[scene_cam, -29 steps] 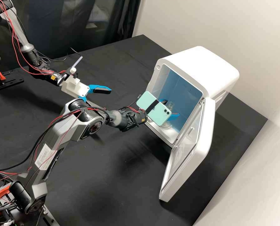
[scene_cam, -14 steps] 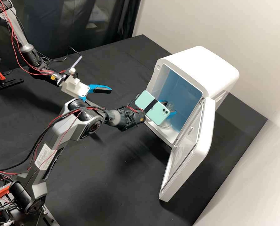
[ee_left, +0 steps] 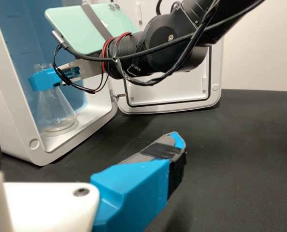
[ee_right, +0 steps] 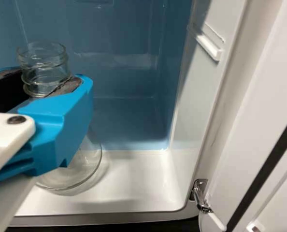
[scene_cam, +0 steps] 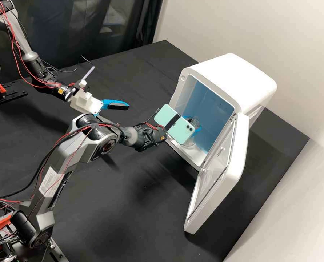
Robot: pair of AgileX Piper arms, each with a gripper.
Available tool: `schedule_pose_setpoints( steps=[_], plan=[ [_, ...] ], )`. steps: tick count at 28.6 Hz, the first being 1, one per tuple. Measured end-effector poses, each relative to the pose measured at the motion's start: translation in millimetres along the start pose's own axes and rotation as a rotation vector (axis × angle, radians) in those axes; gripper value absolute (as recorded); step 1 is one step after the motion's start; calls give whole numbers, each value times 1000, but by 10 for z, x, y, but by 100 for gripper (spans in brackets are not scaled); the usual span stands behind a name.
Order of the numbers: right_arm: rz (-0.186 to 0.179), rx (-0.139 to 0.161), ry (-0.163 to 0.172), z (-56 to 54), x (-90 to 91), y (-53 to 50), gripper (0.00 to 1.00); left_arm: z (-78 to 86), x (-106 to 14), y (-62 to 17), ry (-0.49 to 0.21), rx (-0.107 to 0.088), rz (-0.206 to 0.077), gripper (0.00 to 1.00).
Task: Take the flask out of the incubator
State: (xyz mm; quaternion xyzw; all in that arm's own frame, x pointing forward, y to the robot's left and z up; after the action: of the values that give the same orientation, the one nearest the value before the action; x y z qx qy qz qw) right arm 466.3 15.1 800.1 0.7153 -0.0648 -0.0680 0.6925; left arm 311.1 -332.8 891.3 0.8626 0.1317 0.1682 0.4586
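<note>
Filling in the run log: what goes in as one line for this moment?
flask: upright inside incubator | right gripper: shut on its neck | door: open | left gripper: open, above bench

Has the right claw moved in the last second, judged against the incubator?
Yes. The right claw, shut on the neck of the flask, has drawn back slightly toward the opening of the incubator, away from its blue back wall.
</note>
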Motion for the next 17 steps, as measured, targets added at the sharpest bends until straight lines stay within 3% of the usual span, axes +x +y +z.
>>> schedule_pose_setpoints(
  steps=[10,15,17],
  plan=[
    [-5,-1,0,-17,-49,0,0,6,39,42,-3,0,16,100],
    [-13,51,-12,20,-164,39,0,6,39,42,-3,0,16,100],
    [-10,73,-29,94,-230,81,0,15,39,40,-5,1,16,100]
  ],
)
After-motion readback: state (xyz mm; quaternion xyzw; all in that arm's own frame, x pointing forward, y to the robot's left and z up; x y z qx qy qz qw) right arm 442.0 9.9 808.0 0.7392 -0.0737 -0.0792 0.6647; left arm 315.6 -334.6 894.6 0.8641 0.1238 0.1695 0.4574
